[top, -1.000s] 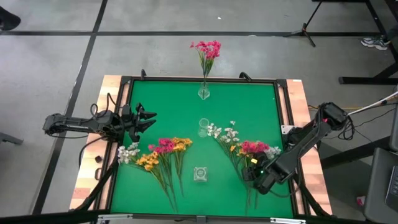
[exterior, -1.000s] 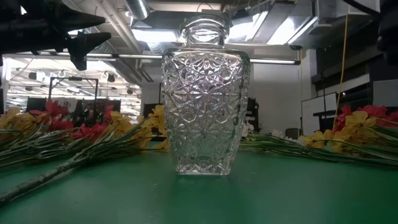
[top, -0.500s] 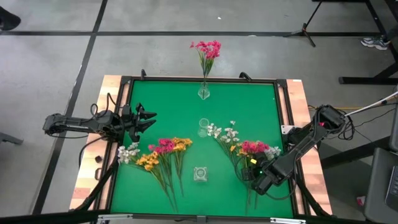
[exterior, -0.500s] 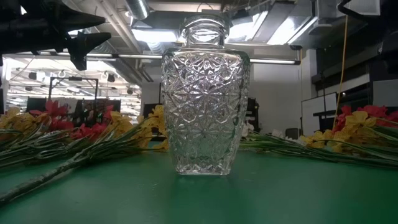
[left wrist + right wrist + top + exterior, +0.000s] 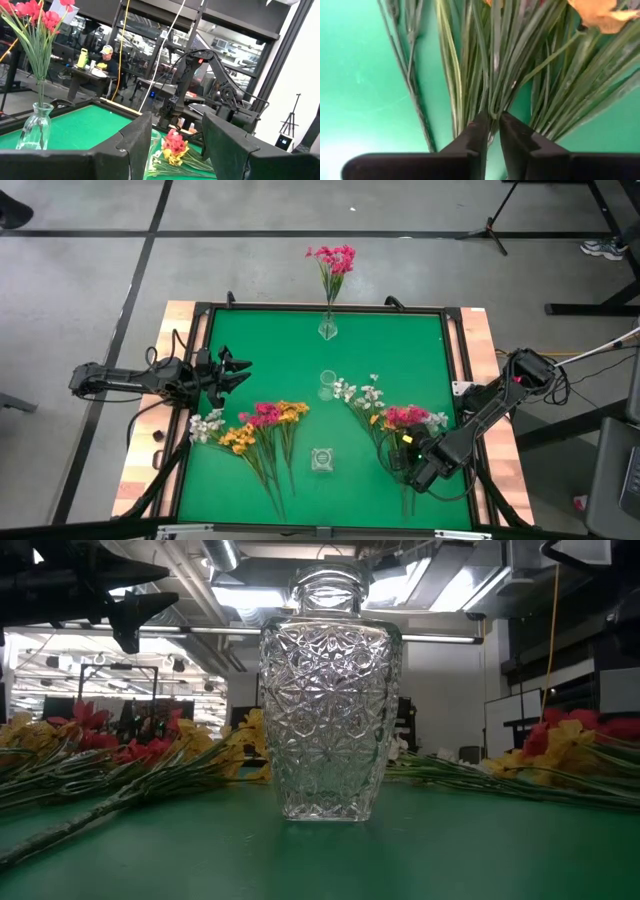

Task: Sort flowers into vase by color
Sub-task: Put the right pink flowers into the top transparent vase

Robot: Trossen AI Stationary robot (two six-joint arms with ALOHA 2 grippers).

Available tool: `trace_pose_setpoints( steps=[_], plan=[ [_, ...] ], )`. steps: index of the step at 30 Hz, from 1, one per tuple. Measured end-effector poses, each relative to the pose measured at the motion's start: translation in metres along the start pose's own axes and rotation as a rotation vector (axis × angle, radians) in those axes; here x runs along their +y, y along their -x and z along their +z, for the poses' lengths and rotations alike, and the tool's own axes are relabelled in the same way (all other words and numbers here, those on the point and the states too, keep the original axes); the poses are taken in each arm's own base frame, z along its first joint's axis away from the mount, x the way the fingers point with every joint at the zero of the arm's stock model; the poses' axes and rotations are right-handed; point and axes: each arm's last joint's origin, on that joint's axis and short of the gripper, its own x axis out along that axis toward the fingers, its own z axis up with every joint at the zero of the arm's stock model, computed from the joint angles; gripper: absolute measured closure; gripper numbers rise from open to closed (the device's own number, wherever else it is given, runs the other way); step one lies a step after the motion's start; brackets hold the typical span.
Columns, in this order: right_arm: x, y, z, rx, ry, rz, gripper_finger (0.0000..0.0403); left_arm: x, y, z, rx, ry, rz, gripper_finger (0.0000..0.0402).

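Two loose piles of flowers lie on the green table: a left pile (image 5: 255, 430) and a right pile (image 5: 395, 420), each mixing pink, yellow and white sprigs. My right gripper (image 5: 406, 464) points down over the right pile's stems (image 5: 495, 60) and is shut on some of them. My left gripper (image 5: 236, 371) hangs open above the table's left edge, touching nothing. A slim vase (image 5: 327, 330) at the far edge holds pink flowers (image 5: 332, 258). A small glass vase (image 5: 326, 385) stands mid-table, and a cut-glass vase (image 5: 330, 700) stands near the front. My right gripper pinches thin green stems (image 5: 493, 111) of the right pile between its two fingers (image 5: 479, 131). It comes from above, pointing steeply down, and the fingers lie across the stems. How many stems it has, I cannot tell. The stems lie on the table among the rest of the pile.
The table has a raised dark rim (image 5: 320, 308) with wooden side boards (image 5: 150, 440). The three vases stand roughly in a line down the table's middle. Bare green mat (image 5: 400, 350) lies at the far right and far left.
My right gripper has tipped a little over the right pile's stems. In the low view the yellow and pink blossoms at the right have shifted slightly. My left arm has kept still.
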Motion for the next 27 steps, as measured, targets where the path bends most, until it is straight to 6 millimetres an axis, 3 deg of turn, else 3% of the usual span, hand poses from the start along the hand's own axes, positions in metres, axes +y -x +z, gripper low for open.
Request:
trace_pose_setpoints(
  steps=[8, 19, 22, 27],
  plan=[
    [0.0, 0.0001, 0.0001, 0.0, 0.064, -0.001, 0.0337, 0.0, 0.0, 0.0, 0.0, 0.0, 0.0, 0.023],
    [0.0, 0.0002, -0.0011, 0.033, 0.114, -0.01, 0.0237, 0.0, 0.0, 0.0, 0.0, 0.0, 0.0, 0.023],
    [-0.0001, 0.0002, -0.001, 0.032, 0.114, -0.012, 0.0238, 0.0, 0.0, 0.0, 0.0, 0.0, 0.0, 0.023],
    [-0.0002, 0.0002, -0.001, 0.031, 0.114, -0.013, 0.0277, 0.0, 0.0, 0.0, 0.0, 0.0, 0.0, 0.023]
  ],
)
